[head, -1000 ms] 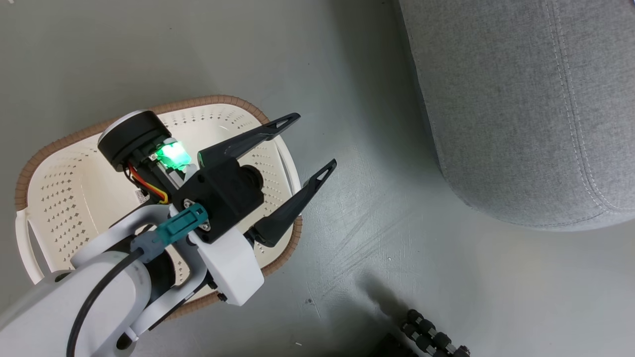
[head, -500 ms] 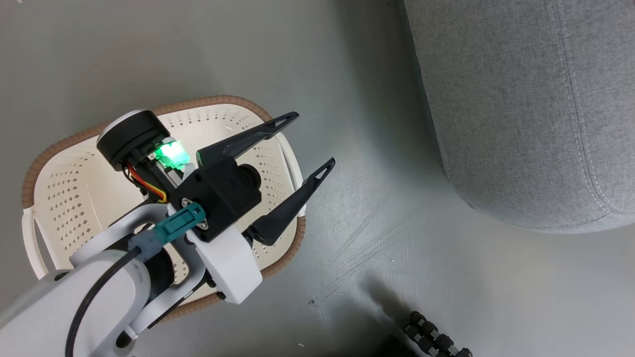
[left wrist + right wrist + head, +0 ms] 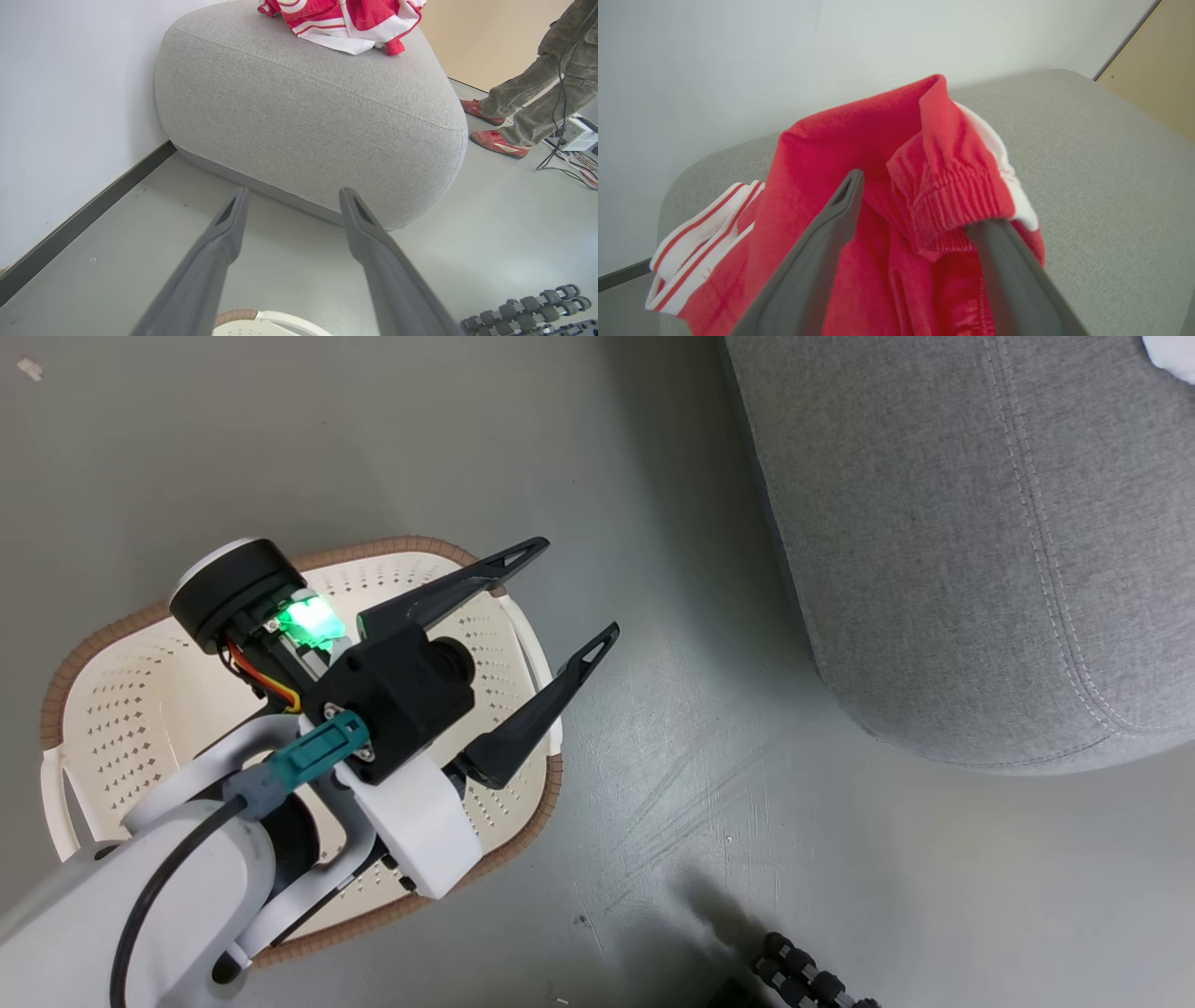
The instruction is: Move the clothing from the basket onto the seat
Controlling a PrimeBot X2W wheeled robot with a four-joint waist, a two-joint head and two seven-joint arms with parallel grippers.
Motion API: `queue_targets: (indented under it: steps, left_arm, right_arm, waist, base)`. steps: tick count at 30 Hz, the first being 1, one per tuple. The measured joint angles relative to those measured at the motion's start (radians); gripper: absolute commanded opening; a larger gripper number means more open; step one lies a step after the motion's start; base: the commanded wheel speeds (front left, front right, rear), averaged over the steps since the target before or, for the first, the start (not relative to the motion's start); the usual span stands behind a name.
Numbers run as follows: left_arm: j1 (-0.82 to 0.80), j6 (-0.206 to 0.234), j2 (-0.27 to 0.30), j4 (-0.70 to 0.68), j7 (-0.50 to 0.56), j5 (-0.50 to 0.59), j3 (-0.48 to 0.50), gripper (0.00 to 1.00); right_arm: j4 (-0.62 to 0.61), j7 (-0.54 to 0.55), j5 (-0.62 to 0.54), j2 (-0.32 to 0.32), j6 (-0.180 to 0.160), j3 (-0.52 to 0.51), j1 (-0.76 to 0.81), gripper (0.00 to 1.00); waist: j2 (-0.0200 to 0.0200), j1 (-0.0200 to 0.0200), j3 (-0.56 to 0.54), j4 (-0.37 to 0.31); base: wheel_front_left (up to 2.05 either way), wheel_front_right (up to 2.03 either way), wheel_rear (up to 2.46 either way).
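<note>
The cream basket (image 3: 112, 709) with its brown rim stands on the floor at the left; what shows of its inside is bare. My left gripper (image 3: 574, 590) hangs open over the basket's right rim, nothing between its fingers, pointing toward the grey seat (image 3: 952, 541). In the left wrist view the left gripper (image 3: 293, 192) faces the seat (image 3: 303, 107), with red-and-white clothing (image 3: 345, 21) piled on top. My right gripper (image 3: 915, 200) stands open over the red clothing (image 3: 859, 135) on the seat (image 3: 1101, 154). A ribbed red cuff lies between its fingers and covers the right fingertip.
A person's legs and red shoes (image 3: 495, 140) stand right of the seat, beside cables and a box (image 3: 577, 135). Black rollers (image 3: 808, 975) lie on the floor at the bottom. A white wall with dark skirting (image 3: 84, 214) runs on the left. Grey floor separates basket and seat.
The whole head view has shifted a little, so the camera moved. My left gripper stays open over the basket's rim. A white scrap now shows at the top right corner.
</note>
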Motion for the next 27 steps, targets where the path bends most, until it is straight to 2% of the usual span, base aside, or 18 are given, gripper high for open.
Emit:
queue_targets:
  steps: [9,14,22,27]
  left_arm:
    - [0.012,0.002,0.006,0.007,-0.02,0.0,0.016,1.0]
    - [0.021,0.002,0.007,0.009,-0.035,0.0,0.024,1.0]
    - [0.02,0.002,0.002,0.003,-0.065,0.0,0.027,1.0]
    - [0.02,0.002,-0.014,-0.003,-0.087,0.002,0.031,1.0]
  right_arm:
    - [-0.06,-0.05,-0.036,-0.007,0.0,-0.062,0.121,1.0]
    - [-0.115,-0.079,-0.039,0.01,0.0,-0.108,0.191,1.0]
    - [-0.225,-0.1,-0.046,0.095,0.0,-0.117,0.288,1.0]
    - [-0.332,-0.128,-0.055,0.178,0.0,-0.055,0.337,1.0]
  waist:
    - [0.0,0.0,-0.021,-0.002]
    - [0.0,0.0,-0.035,-0.004]
    - [0.0,-0.0001,-0.063,-0.001]
    - [0.0,0.0,-0.088,0.01]
  base:
    - [0.0,0.0,0.0]
    - [0.0,0.0,0.0]
    - [0.0,0.0,0.0]
    - [0.0,0.0,0.0]
